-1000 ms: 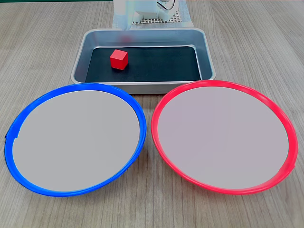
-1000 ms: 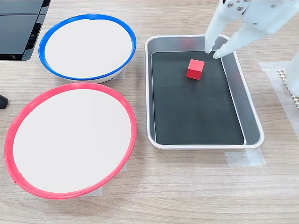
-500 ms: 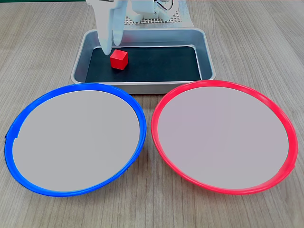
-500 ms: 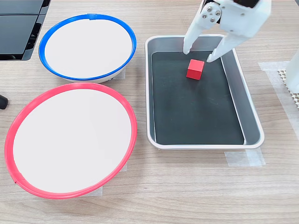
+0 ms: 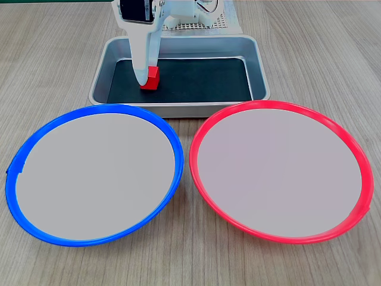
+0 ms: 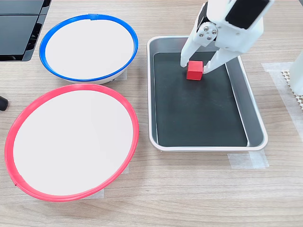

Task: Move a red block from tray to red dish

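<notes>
**Second exterior view: claw astride the red block in the tray**

Second exterior view shows the white gripper point(image 6: 195, 65) lowered into the tray point(image 6: 254, 124), its two fingers spread apart with the red block point(image 6: 194, 70) between them. One fingertip stands just beside the block's left face, the other just beside its right face; whether either one touches cannot be told. The jaws are parted, not clamped.

The block sits on the tray's dark bottom, in the far part of the pan in the second exterior view. In the first exterior view the gripper point(image 5: 144, 82) comes down in front of the block point(image 5: 153, 78) and hides its left part; the rest shows, at the left part of the tray point(image 5: 259, 71).

Outward from the tray, the red dish point(image 6: 129, 110) lies to the second exterior view's left and nearer, on the wooden table point(image 6: 189, 198). The blue-rimmed dish point(image 6: 134, 45) lies farther back, also left of the tray. In the first exterior view the red dish point(image 5: 199, 136) is at near right and the blue-rimmed dish point(image 5: 172, 140) at near left, close together.
</notes>
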